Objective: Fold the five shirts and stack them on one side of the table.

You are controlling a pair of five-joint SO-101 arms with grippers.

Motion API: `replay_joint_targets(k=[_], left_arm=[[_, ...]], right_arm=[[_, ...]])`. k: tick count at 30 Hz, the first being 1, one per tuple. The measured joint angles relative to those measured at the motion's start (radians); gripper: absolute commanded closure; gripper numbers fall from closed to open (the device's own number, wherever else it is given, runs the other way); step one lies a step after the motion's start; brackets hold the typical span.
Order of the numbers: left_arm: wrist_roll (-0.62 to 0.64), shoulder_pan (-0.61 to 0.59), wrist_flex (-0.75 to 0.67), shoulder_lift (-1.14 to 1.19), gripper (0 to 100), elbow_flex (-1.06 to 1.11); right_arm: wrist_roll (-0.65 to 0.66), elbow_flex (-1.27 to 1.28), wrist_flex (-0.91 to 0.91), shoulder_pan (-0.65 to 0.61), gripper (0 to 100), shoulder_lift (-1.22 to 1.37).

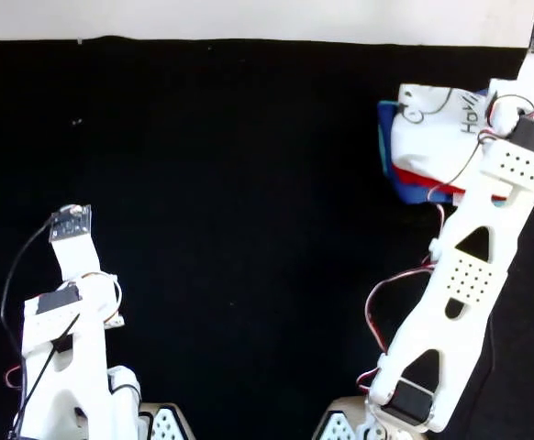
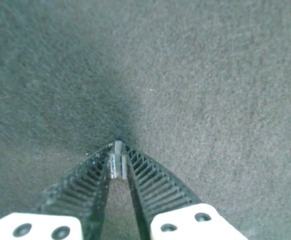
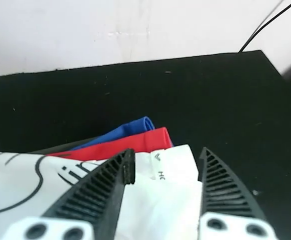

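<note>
left tool (image 2: 118, 150): fingers pressed together, holding nothing, over bare black bench (image 1: 249, 183), lower left of the high view | right tool (image 3: 166, 162): wide open, holding nothing, just above the white shirt (image 3: 160, 210) | shirts: folded white shirt on top, red shirt (image 1: 413, 177) and blue shirt (image 1: 385, 119) under it, upper right of the high view
</note>
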Motion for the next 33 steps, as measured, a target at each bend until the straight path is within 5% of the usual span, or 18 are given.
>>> replay_joint_targets(k=[4, 19, 33], left_arm=[[0.000, 0.000, 0.000, 0.000, 99, 0.000], [0.000, 0.000, 0.000, 0.000, 99, 0.000], [0.000, 0.000, 0.000, 0.000, 99, 0.000]], right_arm=[[0.000, 0.000, 0.068, -0.006, 99.8, -0.071], [0.000, -0.003, 0.457, -0.031, 99.3, -0.121], [-0.002, -0.002, -0.081, 0.043, 99.0, 0.150]])
